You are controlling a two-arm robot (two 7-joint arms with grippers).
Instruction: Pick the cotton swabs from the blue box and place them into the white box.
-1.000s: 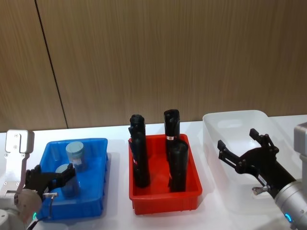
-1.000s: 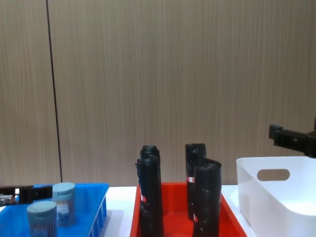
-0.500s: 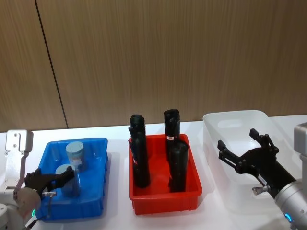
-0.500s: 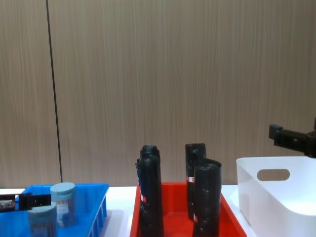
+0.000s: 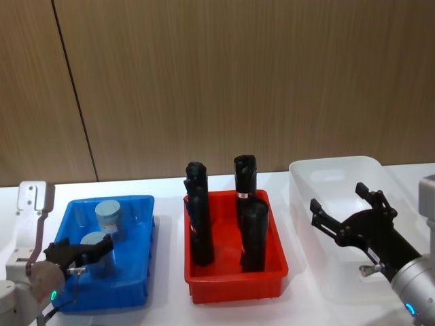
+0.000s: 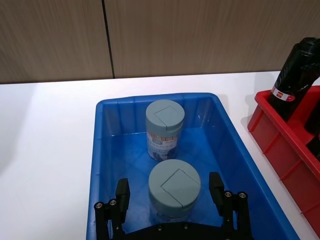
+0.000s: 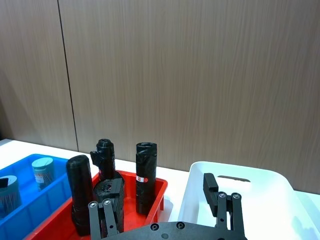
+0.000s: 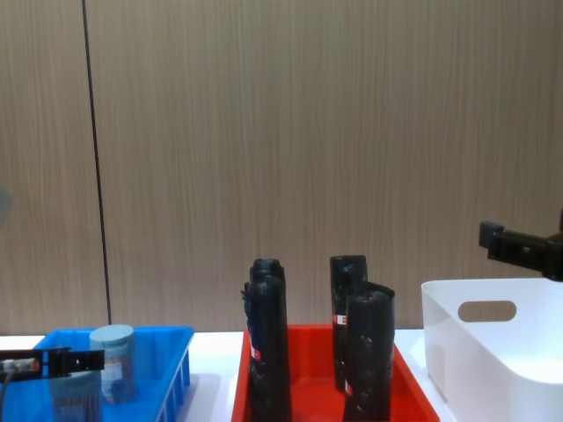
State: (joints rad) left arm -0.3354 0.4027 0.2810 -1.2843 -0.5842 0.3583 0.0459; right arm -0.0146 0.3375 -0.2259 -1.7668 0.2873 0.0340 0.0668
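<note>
Two cotton swabs tubs with pale grey-blue lids stand in the blue box: a far one and a near one. My left gripper is open, low inside the box. Its fingers flank the near tub with a small gap on each side; the far tub stands free behind. At the right is the white box, and my right gripper hangs open above it with nothing between its fingers. From the chest, a left finger crosses in front of the near tub.
A red tray with four tall black cylinders sits between the blue box and the white box. A wooden wall runs behind the white table. The white box has an oval handle cutout.
My left gripper has sunk lower into the blue box and slid forward, so its fingers now flank the near tub. The right arm has not moved.
</note>
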